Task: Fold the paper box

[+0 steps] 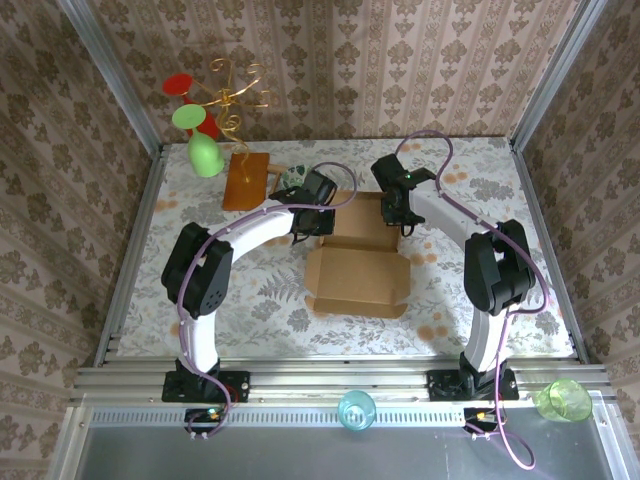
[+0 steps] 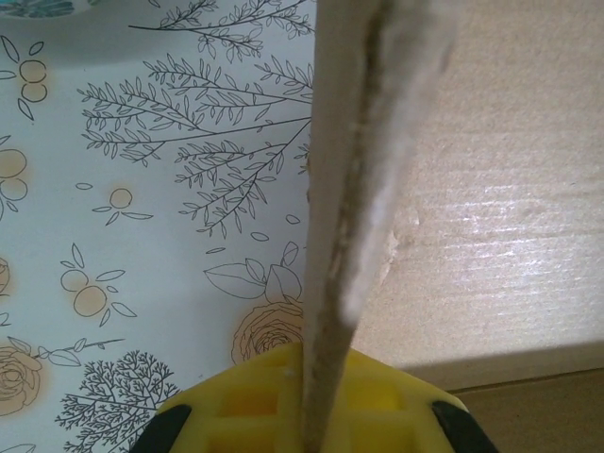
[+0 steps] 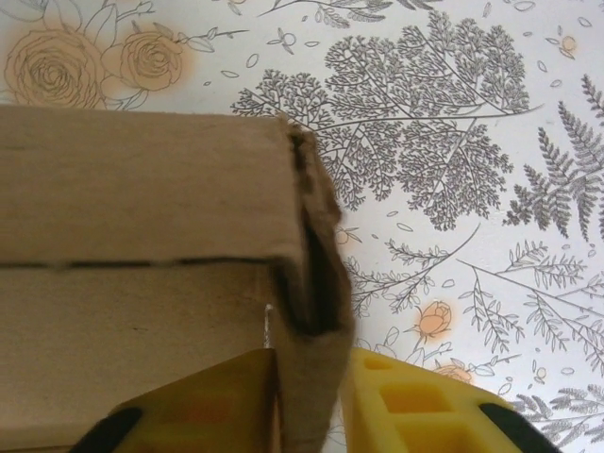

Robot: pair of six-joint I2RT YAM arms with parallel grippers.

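Two arms on one box. The paper box (image 1: 357, 280) is plain light-brown cardboard, unmarked, and sits mid-table on the floral tablecloth (image 1: 250, 300), between the two arms. Its near section lies open toward the camera with a narrow flap along the front edge and notched corners. Its far section runs back between the two wrists. The orange-brown wooden board (image 1: 245, 180) lies apart from it at far left.

From the left wrist, a box flap (image 2: 351, 189) stands on edge, seen edge-on with its raw corrugated edge showing. A broad cardboard face is on its right and the tablecloth (image 2: 142, 189) on its left. From the right wrist, a folded box corner (image 3: 189, 189) shows a horizontal slit line and a doubled wall with a dark gap at the bend, with the tablecloth (image 3: 453, 142) beyond.

The left arm rises from its base, bends at the elbow and arcs inward. The left gripper (image 1: 316, 218) (image 2: 316, 411) is at the box's far-left edge, its yellow pads (image 2: 250, 411) clamped on either side of the upright flap. The right arm mirrors it. The right gripper (image 1: 397, 215) (image 3: 307, 406) is at the far-right edge, its fingers (image 3: 415, 406) closing around the doubled wall at the corner. Only the left jaws are closed on cardboard.
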